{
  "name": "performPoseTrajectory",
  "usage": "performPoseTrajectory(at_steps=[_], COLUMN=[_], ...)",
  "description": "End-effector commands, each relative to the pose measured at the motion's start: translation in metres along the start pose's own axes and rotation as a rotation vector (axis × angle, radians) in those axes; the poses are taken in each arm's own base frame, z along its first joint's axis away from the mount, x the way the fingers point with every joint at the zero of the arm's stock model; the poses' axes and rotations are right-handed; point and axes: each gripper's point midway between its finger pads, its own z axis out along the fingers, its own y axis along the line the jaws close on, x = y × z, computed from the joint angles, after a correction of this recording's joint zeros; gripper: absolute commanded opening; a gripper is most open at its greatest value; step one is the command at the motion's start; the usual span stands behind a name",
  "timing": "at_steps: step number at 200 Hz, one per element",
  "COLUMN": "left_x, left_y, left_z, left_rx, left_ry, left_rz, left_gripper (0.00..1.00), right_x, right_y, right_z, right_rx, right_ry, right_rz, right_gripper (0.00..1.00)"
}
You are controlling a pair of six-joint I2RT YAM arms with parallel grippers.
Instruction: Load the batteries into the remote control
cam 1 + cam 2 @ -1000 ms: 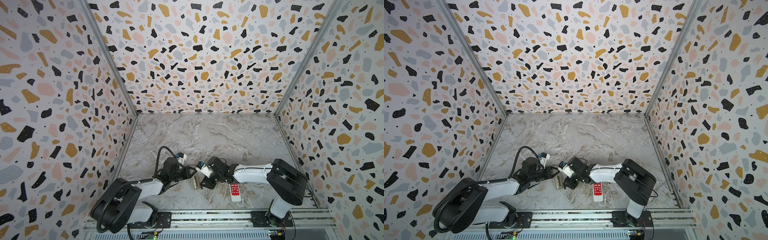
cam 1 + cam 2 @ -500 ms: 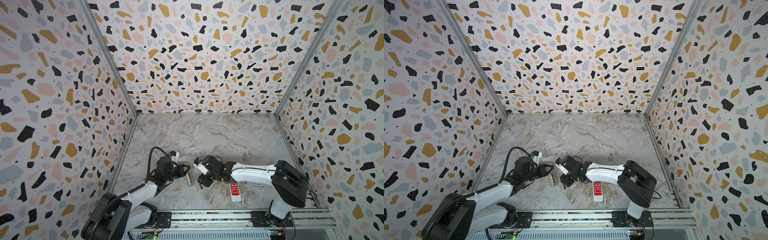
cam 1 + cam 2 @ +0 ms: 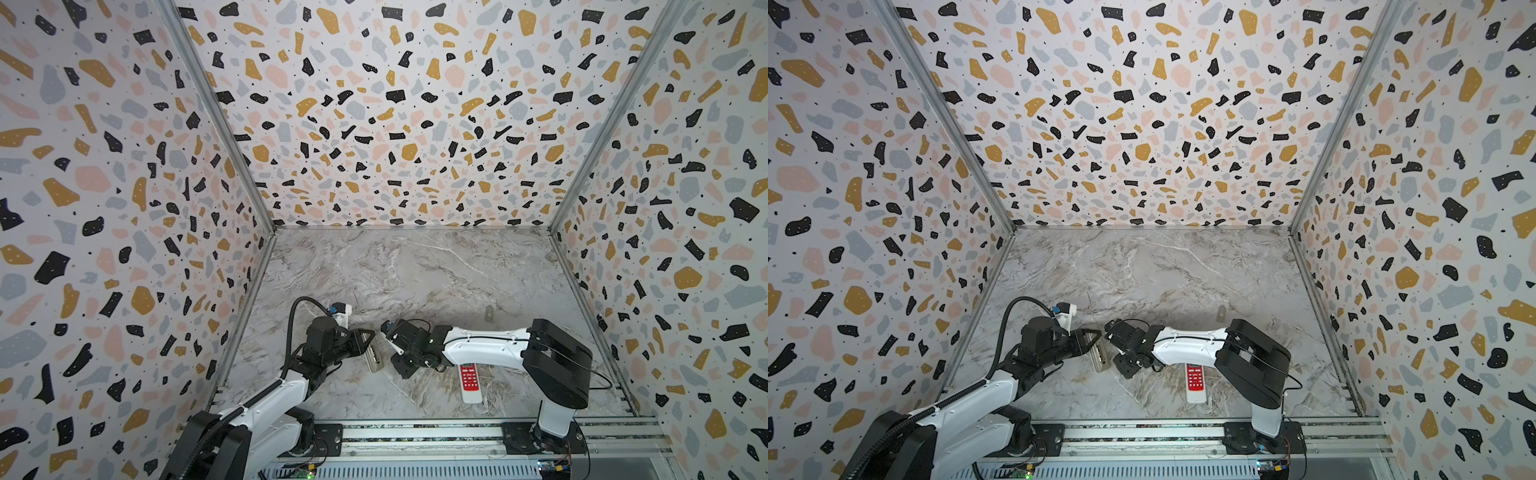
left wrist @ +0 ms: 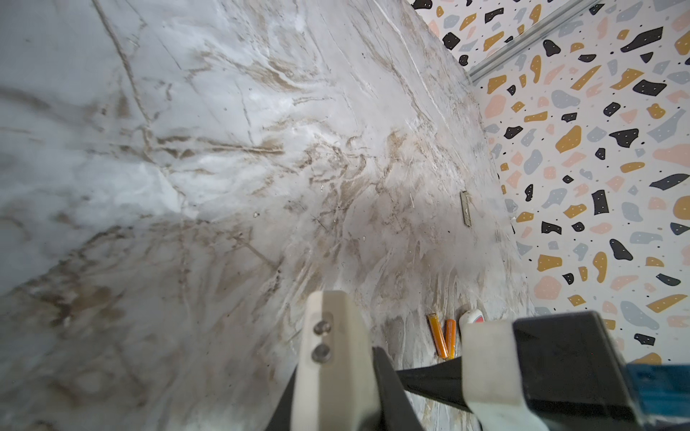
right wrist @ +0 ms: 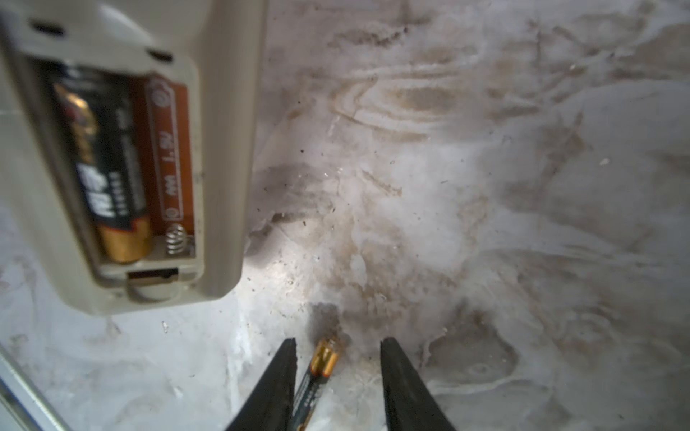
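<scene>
Right wrist view: the right gripper (image 5: pixel 338 341) is seen spread. A black battery (image 5: pixel 317 377) with a gold end lies on the table (image 5: pixel 485 186) between its fingers. The battery is close against one finger and clear of the other, so it is not pinched.

Ahead of this gripper and off to one side, the beige remote (image 5: pixel 224 149) is shown with its back open. A second black, gold-ended cell, the loaded battery (image 5: pixel 104 168), is seated in the compartment. Its white lettering is too blurred to be read. The slot (image 5: pixel 168 149) beside it is empty. "AAA" and "1.5V" can be read on its orange label, and a spring (image 5: pixel 176 239) is seen at one end.

In both top views the left gripper (image 3: pixel 368 337) is pressed together, apparently on the end of the beige remote, facing the right gripper.

Past the left gripper's fingers, two orange batteries (image 4: pixel 437 336) lie side by side on the table, just beside the tip of a red remote (image 3: pixel 469 378). No print can be made out on them or on its buttons. Farther beyond lies a small grey plate (image 4: pixel 465 209).
</scene>
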Motion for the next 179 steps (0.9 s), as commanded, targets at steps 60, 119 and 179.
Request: performPoseTrajectory(at_steps=[60,119,179], left_x=[-0.005,-0.008,-0.017], left_y=[-0.001,-0.004,-0.026], left_z=[-0.003,-0.004,-0.008], left_rx=[0.009,0.020,0.117], left_ry=[-0.036,-0.045,-0.075], left_rz=[0.030,0.035,0.045], left_gripper=[0.00,0.00,0.00], right_x=[0.012,0.026,0.008], right_y=[0.003,-0.006,-0.004], right_z=[0.004,0.008,-0.017], right_rx=[0.069,0.111,0.057], right_ry=[0.068,0.106,-0.020], right_rz=[0.012,0.007,0.014], right_gripper=[0.25,0.11,0.00])
